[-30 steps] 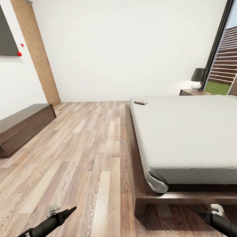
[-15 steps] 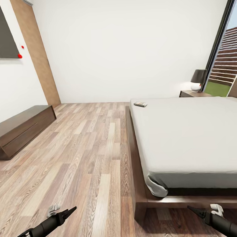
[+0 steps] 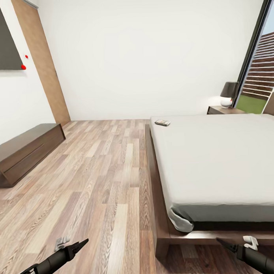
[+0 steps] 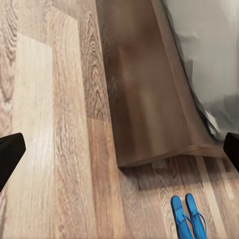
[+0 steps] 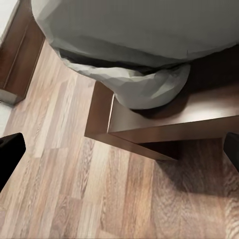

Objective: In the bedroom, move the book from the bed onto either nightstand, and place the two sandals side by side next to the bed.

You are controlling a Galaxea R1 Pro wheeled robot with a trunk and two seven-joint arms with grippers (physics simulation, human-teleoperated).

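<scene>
The book [image 3: 162,122] lies on the pale grey bed [image 3: 216,158], at its far left corner. Behind the bed stands the dark nightstand [image 3: 224,109]. Two blue sandals [image 4: 188,219] lie side by side on the wood floor, just off the corner of the bed frame [image 4: 149,109]. My left gripper [image 3: 73,245] hangs low over the floor left of the bed; its black fingertips [image 4: 10,155] stand wide apart with nothing between them. My right gripper [image 3: 238,242] hovers at the near corner of the bed frame [image 5: 144,132], open and empty too.
A long dark brown low bench [image 3: 27,150] runs along the left wall. A dark-shaded lamp [image 3: 228,93] stands on the nightstand. A tall dark-framed window [image 3: 261,65] is at the right. Wood-plank floor [image 3: 103,181] stretches between bench and bed.
The whole head view has shifted a little, so bed and book sit lower in the picture: the camera moved. Both arms hold the same pose.
</scene>
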